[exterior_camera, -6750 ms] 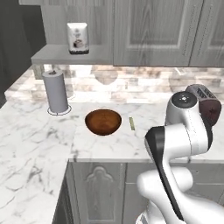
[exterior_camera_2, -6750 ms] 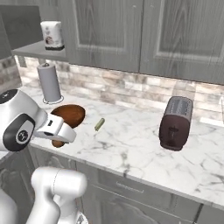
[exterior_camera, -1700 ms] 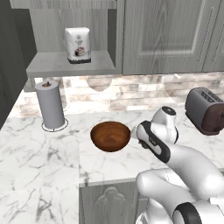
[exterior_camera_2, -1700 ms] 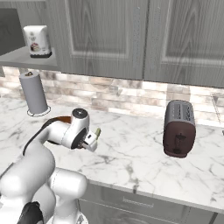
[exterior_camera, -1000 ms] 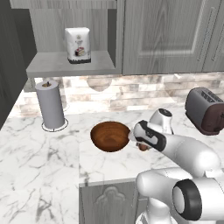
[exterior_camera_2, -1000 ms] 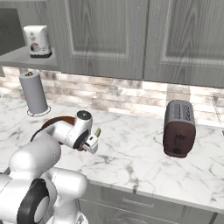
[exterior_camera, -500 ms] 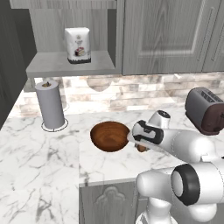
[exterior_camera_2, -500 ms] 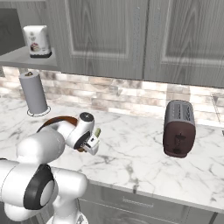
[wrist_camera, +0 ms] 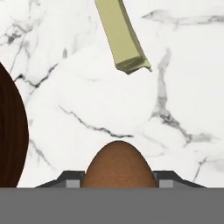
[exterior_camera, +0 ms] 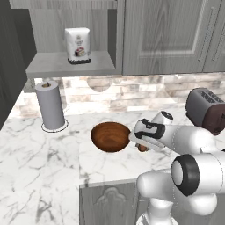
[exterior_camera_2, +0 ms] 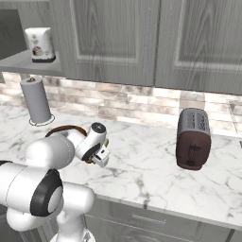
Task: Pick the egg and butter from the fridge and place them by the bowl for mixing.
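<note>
Brown smooth oval egg (wrist_camera: 118, 164) sits clamped in claw (wrist_camera: 118, 180) above veined marble.

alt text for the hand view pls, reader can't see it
A brown egg sits between the gripper tips at the bottom of the frame, over a white marble counter. A pale yellow stick of butter lies on the counter beyond it, and the wooden bowl's dark rim curves along the left edge.

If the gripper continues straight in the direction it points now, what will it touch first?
Most likely the marble counter. The gripper, holding the egg, points down at bare marble between the bowl and the butter. The egg would probably touch before the fingers, though depth is hard to judge.
</note>
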Tool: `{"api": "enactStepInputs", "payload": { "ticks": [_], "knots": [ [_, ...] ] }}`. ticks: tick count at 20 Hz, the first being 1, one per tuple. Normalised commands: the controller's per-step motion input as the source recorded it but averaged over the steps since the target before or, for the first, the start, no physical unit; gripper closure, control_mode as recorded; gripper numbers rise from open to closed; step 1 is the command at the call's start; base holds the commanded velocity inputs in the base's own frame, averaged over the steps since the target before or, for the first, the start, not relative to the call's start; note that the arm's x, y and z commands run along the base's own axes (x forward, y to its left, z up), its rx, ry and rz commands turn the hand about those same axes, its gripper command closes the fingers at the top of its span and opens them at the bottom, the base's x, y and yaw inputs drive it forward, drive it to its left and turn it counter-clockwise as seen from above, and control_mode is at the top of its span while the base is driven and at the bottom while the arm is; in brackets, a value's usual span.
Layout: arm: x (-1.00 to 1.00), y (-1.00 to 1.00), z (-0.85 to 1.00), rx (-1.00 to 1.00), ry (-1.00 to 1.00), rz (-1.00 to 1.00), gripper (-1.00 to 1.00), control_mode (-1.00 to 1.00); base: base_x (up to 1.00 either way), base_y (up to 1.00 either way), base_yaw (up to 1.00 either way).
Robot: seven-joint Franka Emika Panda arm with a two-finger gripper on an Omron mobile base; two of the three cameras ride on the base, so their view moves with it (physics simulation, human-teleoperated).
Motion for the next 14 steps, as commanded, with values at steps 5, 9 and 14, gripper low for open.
{"api": "enactStepInputs", "payload": {
  "ticks": [5, 9, 14],
  "knots": [
    [-0.15, 0.09, -0.23, 0.0, 0.0, 0.0, -1.0, -1.0, 0.0, 0.0, 0.0],
    [-0.2, 0.02, -0.06, 0.0, -0.01, 0.0, -1.0, -1.0, 0.0, 0.0, 0.0],
    [-0.19, 0.0, 0.0, 0.02, -0.01, 0.0, -1.0, -1.0, 0.0, 0.0, 0.0]
  ]
}}
